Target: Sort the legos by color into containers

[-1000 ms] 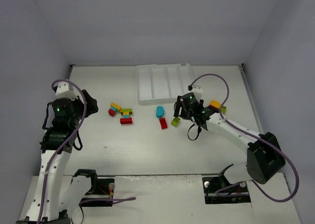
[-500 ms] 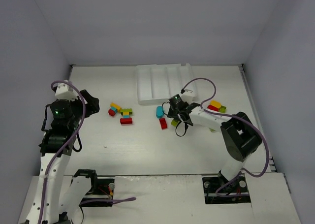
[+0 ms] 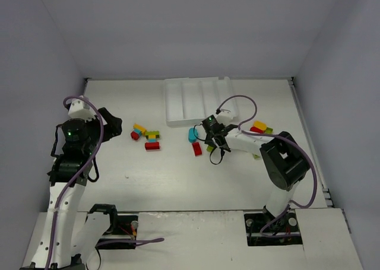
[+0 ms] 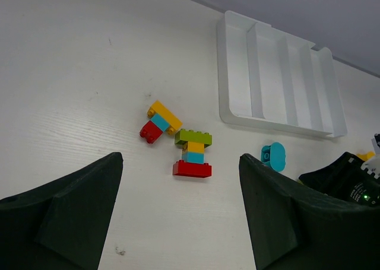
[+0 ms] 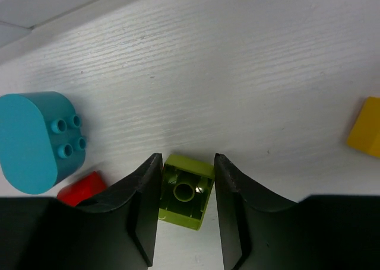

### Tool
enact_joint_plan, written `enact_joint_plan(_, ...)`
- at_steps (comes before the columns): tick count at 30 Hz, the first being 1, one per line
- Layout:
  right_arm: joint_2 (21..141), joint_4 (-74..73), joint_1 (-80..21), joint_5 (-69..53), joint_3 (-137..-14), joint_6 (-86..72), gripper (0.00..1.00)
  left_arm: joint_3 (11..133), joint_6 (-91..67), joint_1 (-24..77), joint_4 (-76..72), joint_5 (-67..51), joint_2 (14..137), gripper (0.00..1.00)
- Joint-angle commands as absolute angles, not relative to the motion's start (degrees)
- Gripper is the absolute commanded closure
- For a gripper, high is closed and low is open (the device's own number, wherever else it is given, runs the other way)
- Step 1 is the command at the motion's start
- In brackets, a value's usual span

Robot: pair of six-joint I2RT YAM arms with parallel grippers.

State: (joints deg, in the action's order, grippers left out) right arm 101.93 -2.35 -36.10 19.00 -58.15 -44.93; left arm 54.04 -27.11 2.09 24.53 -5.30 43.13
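My right gripper (image 3: 209, 143) is low over the table, its two fingers closed against the sides of a lime green lego (image 5: 186, 190) that lies studs-down on the table and slightly turned. A rounded cyan lego (image 5: 35, 142) and a red lego (image 5: 83, 187) lie just left of it. My left gripper (image 3: 110, 127) is open and empty, held above the table's left side. In the left wrist view a multicolour stack (image 4: 193, 154) and a smaller stack (image 4: 159, 121) lie ahead of it. The white tray (image 3: 172, 120) with four compartments holds no bricks.
A yellow, red and green group of bricks (image 3: 259, 127) lies right of my right gripper; its yellow brick shows in the right wrist view (image 5: 365, 127). The tray's near rim (image 5: 35, 3) is just beyond the cyan lego. White walls enclose the table.
My right gripper came down over the lime green lego. The left arm has barely moved.
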Motion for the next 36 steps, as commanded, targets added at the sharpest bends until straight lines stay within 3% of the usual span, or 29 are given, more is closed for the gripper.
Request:
enact_joint_plan(1,98.2,-1.1,-36.1,23.3,-60.2,-37.9,0.87,55.7,-28.1,1.8,20.4,-6.8,43.7,0.27)
enact_joint_plan(2,97.8,-0.9,-35.8,24.1,-61.5,-35.4,0.95,55.8,-28.2,1.8,20.4,-6.9,43.8,0.28)
enact_joint_plan(4,97.2,-0.5,-33.5,24.8,-63.2,-27.3,1.00,55.7,-28.2,1.9,20.4,-7.0,43.9,0.27)
enact_joint_plan(12,98.4,8.0,-23.2,17.2,-72.3,-5.2,1.00,55.5,-28.3,1.8,19.9,-8.2,44.3,0.27)
enact_joint_plan(19,112.3,10.5,-19.5,14.7,-84.8,6.7,0.93,55.4,-28.4,1.8,19.8,-8.4,44.7,0.27)
enact_joint_plan(27,125.5,10.8,-17.1,9.8,-95.6,9.4,0.87,55.3,-28.6,1.8,19.7,-9.1,45.0,0.27)
enact_joint_plan(28,126.0,10.7,-17.1,9.8,-96.8,9.5,0.84,55.3,-28.6,1.8,19.7,-9.1,44.9,0.27)
enact_joint_plan(29,126.5,11.2,-17.0,9.4,-97.6,9.5,0.65,55.3,-28.7,1.8,19.6,-9.4,45.1,0.27)
enact_joint_plan(33,124.5,11.5,-17.0,9.0,-96.9,9.3,0.34,55.3,-28.7,1.8,19.5,-9.7,45.2,0.27)
enact_joint_plan(36,120.8,11.4,-17.3,8.9,-95.0,8.7,0.30,55.2,-28.7,1.8,19.4,-9.4,45.4,0.27)
